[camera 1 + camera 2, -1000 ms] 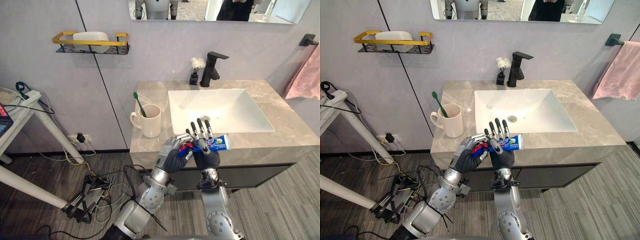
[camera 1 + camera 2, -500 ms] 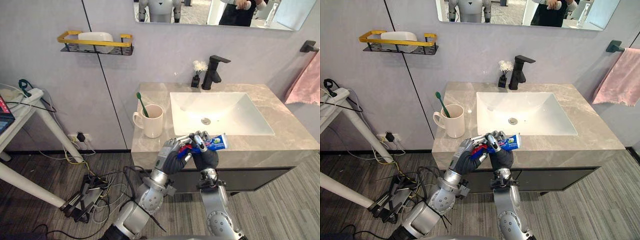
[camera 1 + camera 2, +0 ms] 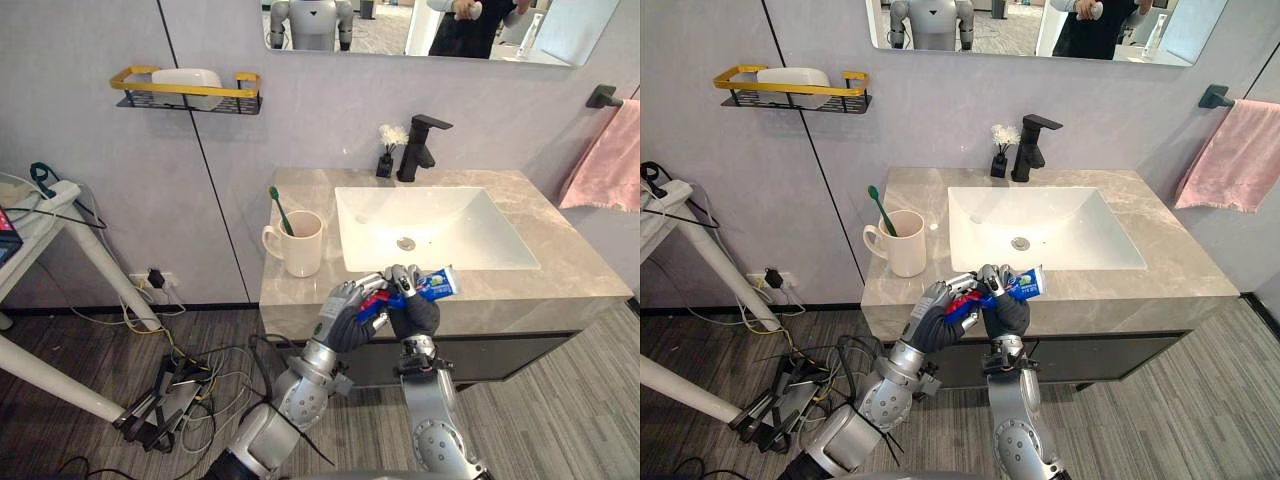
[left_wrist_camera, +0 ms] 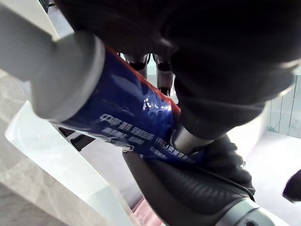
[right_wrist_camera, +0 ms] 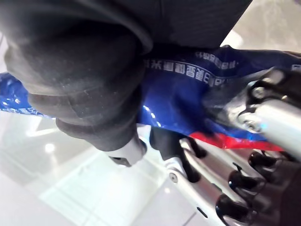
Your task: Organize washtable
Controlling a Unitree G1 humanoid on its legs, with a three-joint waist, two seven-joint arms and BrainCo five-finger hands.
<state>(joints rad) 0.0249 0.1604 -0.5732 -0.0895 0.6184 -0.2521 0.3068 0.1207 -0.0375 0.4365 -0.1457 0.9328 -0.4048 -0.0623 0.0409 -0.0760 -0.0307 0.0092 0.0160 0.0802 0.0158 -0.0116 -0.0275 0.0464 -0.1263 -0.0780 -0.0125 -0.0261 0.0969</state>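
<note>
We log one toothpaste tube [image 3: 432, 285] over the near edge of the table [image 3: 570, 268]: left hand [image 3: 345, 315] curled round its red end, right hand [image 3: 415, 318] curled round its middle. One mug [image 3: 302, 245], one toothbrush [image 3: 279, 208] inside, far left.

Two head cameras sit high up, side by side, the right one a bit toward 3 o'clock. Both look down toward 12 o'clock and share the counter [image 3: 572, 266] and sink [image 3: 1032, 214]. The two wrist cameras look from very close, and both see the blue tube [image 4: 126, 112].
</note>
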